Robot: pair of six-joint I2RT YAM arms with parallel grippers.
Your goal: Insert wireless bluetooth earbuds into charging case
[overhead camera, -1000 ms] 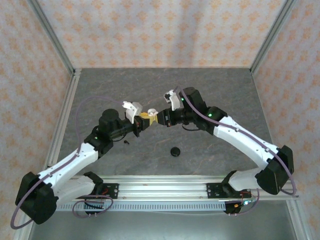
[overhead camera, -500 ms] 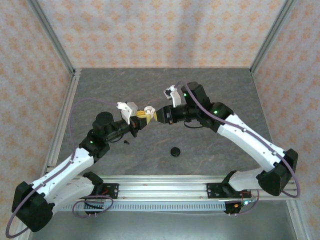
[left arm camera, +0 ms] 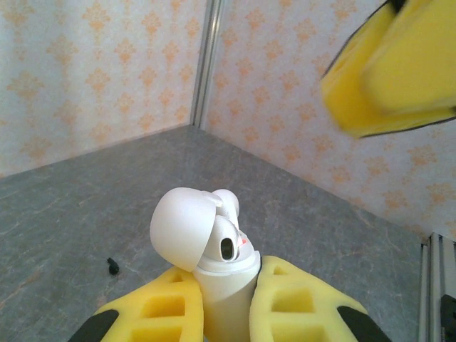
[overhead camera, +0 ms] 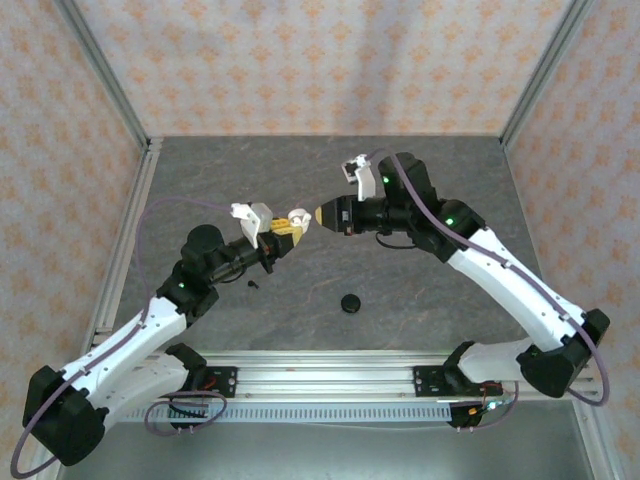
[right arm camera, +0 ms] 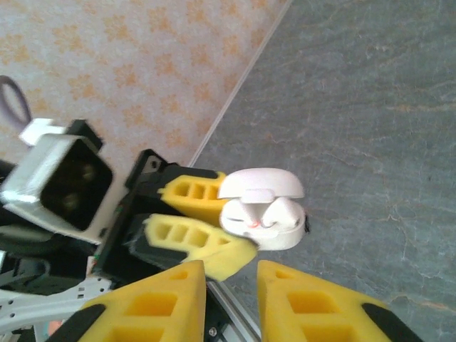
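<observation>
My left gripper (overhead camera: 287,231) is shut on the white charging case (overhead camera: 298,218), held above the table with its lid hinged open. In the left wrist view the case (left arm camera: 217,288) stands upright between the yellow pads (left arm camera: 306,306), and two white earbuds (left arm camera: 226,244) sit in its wells under the lid. From the right wrist the case (right arm camera: 265,229) and the seated white earbuds (right arm camera: 283,211) show just beyond my right gripper (right arm camera: 231,303). That gripper (overhead camera: 322,214) is open by a narrow gap, holds nothing, and hangs a short way right of the case. A tiny black piece (overhead camera: 252,284) lies on the table.
A round black object (overhead camera: 350,302) sits on the grey table (overhead camera: 447,174) in front of the grippers. Patterned walls with metal frame posts (overhead camera: 528,80) close in the back and sides. An aluminium rail (overhead camera: 330,372) runs along the near edge.
My right gripper has drawn back from the case, up and to the right, leaving a gap. The left arm has shifted slightly left and still holds the case.
</observation>
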